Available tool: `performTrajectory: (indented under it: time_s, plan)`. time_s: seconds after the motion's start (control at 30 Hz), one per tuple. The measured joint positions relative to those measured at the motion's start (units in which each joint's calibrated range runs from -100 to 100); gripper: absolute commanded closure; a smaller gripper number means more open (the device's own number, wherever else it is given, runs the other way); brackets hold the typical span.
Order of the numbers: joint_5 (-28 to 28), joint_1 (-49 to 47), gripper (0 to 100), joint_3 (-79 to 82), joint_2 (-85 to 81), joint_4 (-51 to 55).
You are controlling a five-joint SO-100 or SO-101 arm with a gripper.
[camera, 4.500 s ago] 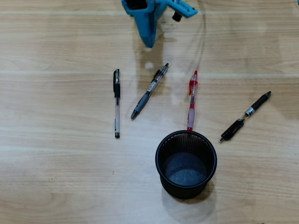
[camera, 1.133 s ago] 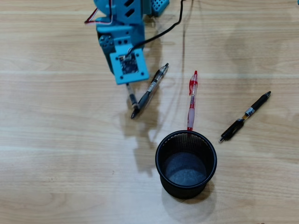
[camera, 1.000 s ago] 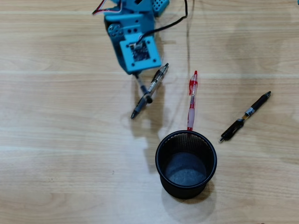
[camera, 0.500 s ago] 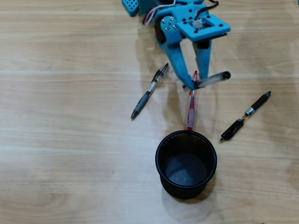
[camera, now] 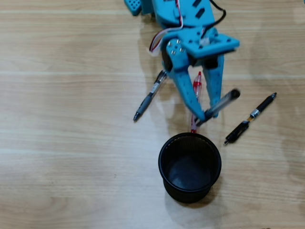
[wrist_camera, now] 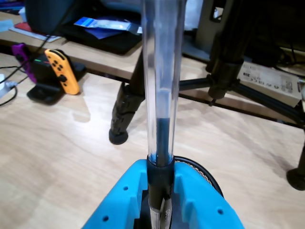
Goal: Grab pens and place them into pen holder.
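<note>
My blue gripper [camera: 206, 114] is shut on a clear-barrelled black pen [camera: 221, 102], held tilted above the table just beyond the rim of the black mesh pen holder [camera: 189, 167]. In the wrist view the pen [wrist_camera: 162, 95] stands upright between the blue fingers [wrist_camera: 200, 200], with the holder's rim [wrist_camera: 205, 174] just behind them. A red pen [camera: 196, 93] lies under the gripper. A black pen [camera: 148, 98] lies to the left. Another black pen [camera: 250, 119] lies to the right.
The arm's blue body [camera: 186, 28] fills the top centre of the overhead view. In the wrist view black tripod legs [wrist_camera: 125, 112] stand on the table, and an orange game controller [wrist_camera: 62, 71] sits at the far left.
</note>
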Motion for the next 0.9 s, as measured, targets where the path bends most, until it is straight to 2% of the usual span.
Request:
performTrajectory:
  time_s: [0.17, 0.43, 0.6, 0.9]
  plan:
    - [-0.36, 1.35, 98, 0.00, 6.79, -6.66]
    - [-0.36, 2.62, 97, -0.09, 13.74, -7.79]
    - [-0.36, 2.71, 80, -0.09, 15.86, -7.79]
    - [-0.36, 2.71, 79, -2.22, 15.86, -7.79]
